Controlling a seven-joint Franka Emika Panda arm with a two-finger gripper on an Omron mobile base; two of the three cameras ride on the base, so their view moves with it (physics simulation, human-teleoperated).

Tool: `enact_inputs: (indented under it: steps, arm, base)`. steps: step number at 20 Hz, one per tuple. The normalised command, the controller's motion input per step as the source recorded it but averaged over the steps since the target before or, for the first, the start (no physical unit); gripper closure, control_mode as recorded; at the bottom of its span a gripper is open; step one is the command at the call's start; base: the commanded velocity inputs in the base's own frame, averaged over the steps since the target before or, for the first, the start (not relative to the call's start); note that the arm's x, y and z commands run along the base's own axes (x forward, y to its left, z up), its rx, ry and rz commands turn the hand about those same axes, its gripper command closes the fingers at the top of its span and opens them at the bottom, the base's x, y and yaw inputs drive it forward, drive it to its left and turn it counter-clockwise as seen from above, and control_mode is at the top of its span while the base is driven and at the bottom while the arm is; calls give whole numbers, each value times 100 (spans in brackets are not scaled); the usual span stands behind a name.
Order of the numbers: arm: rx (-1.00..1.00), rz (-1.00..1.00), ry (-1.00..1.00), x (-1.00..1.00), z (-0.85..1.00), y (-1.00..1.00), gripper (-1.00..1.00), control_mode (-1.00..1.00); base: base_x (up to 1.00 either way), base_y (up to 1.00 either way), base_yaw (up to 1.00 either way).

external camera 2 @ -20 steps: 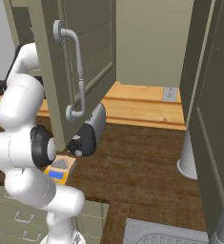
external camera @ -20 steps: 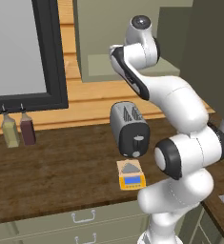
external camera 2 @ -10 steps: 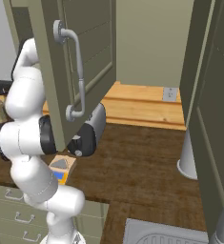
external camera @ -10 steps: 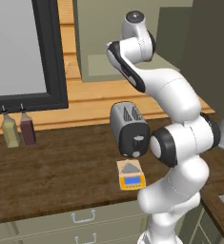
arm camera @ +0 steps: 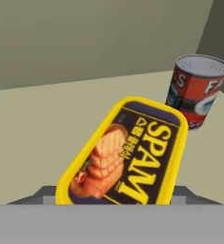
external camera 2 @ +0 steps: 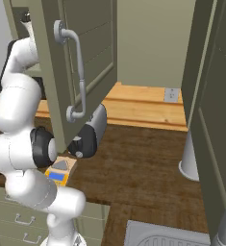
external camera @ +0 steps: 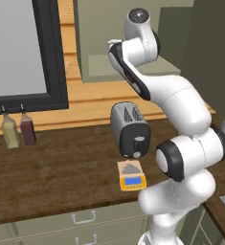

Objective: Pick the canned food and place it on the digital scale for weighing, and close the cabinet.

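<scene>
Since the earlier pictures the white arm has drawn itself more upright at the elbow, its upper links now reaching up into the open wall unit, while the counter's contents sit where they were. In the hand view the canned food [arm camera: 125, 155], a low flat yellow tin with a dark printed top, lies tilted right at the camera with its near end between the two dark finger stubs, which press in from either side; the gripper [arm camera: 114, 198] reads as clenched on the tin. Just beyond it on the pale shelf stands an upright red cylindrical can [arm camera: 197, 90], apart from the tin and not wanted.

The step in hand looks like the pick: the tin is taken but not yet out of the cabinet [external camera 2: 78, 57], the large olive-green cupboard whose panelled door with its long metal handle hangs open over the counter. The digital scale [external camera: 131, 175], small and yellow-orange with a tan platform and blue display, waits bare on the dark wooden counter just in front of the grey-black toaster [external camera: 129, 129].

Next, I judge, the tin must be drawn out past the door edge (minding the red can alongside) and lowered flat onto the platform. The door comes last.
</scene>
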Motion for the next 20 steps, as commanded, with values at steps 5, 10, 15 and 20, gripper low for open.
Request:
enact_inputs:
  steps: [5,10,15,20]
  arm:
    - [7,6,-33,-100,-8,0,100,-100]
    - [8,2,-1,-100,9,0,100,-100]
    - [3,2,14,-100,0,-1,100,-100]
    - [0,5,19,-100,-3,-1,100,-100]
  base:
    - [0,0,0]
    - [0,0,0]
    - [0,0,0]
    - [0,0,0]
